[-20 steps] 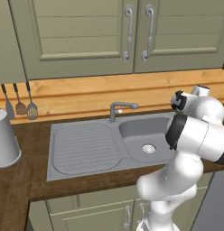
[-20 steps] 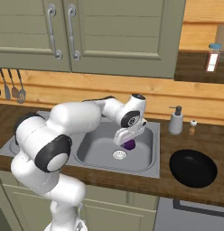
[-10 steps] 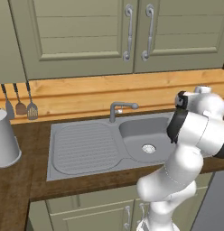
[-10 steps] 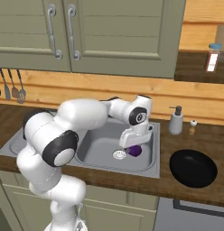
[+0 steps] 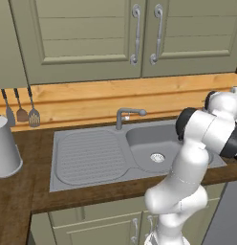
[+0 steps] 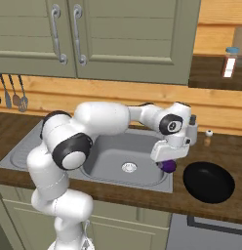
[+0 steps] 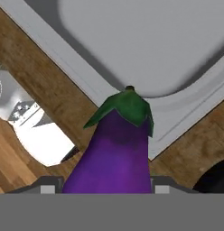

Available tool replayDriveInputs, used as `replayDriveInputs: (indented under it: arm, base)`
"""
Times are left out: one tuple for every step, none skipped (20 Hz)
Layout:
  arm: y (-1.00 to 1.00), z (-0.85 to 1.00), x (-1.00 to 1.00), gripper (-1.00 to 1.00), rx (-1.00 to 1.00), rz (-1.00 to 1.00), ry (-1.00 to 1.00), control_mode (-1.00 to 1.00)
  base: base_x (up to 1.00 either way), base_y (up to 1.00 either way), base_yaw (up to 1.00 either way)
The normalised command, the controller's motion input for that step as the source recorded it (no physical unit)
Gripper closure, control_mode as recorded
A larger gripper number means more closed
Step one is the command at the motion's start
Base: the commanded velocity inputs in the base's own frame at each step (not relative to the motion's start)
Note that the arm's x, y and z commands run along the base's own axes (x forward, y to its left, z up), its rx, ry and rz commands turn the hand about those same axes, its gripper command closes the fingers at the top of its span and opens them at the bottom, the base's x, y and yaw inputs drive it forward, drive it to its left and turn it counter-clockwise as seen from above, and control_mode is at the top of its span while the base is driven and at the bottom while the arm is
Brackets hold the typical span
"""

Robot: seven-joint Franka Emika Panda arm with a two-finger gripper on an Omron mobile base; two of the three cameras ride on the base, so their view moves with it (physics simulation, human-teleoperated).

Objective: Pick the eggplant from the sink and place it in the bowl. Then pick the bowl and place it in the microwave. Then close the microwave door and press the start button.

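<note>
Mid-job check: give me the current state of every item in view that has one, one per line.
gripper: shut on the eggplant, raised over the sink's right rim
eggplant: held between the fingers, lifted clear of the basin, green stem end pointing away from the hand
sink: basin bare, no water running from the faucet
bowl: upright on the counter right of the sink, nothing in it
cabinet doors: closed

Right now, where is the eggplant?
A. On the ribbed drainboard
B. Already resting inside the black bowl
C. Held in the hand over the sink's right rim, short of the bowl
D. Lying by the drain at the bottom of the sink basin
C: the eggplant sits between the fingers of the hand above the sink edge, with the black bowl apart to its right.
</note>
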Motion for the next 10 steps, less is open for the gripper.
replayDriveInputs:
  arm:
    - [-0.96,0.11,-0.11,1.00,-0.06,0.00,-0.01,-1.00]
    - [-0.94,0.00,-0.09,1.00,-0.09,0.00,0.00,-1.00]
    - [-0.99,0.00,-0.06,1.00,-0.11,0.00,0.00,-1.00]
    - [-1.00,-0.01,0.00,1.00,-0.13,0.04,0.00,-1.00]
    - [-1.00,-0.11,0.00,1.00,-0.15,0.07,0.00,-1.00]
    - [-0.95,-0.11,0.00,1.00,-0.21,0.10,0.00,-1.00]
    - [-0.86,-0.16,0.00,1.00,-0.27,0.12,0.00,-1.00]
    - [-0.75,-0.09,0.00,1.00,-0.31,0.13,0.00,-1.00]
    - [-0.63,0.00,0.00,1.00,-0.33,0.13,0.00,-1.00]
    - [-0.60,0.00,0.01,1.00,-0.32,0.14,0.00,-1.00]
  base:
    - [0.00,0.00,0.00]
    - [0.00,0.00,0.00]
    - [0.00,0.00,0.00]
    - [0.00,0.00,0.00]
    - [0.00,0.00,0.00]
    - [0.00,0.00,0.00]
    - [0.00,0.00,0.00]
    - [0.00,0.00,0.00]
    - [0.00,0.00,0.00]
    - [0.00,0.00,0.00]
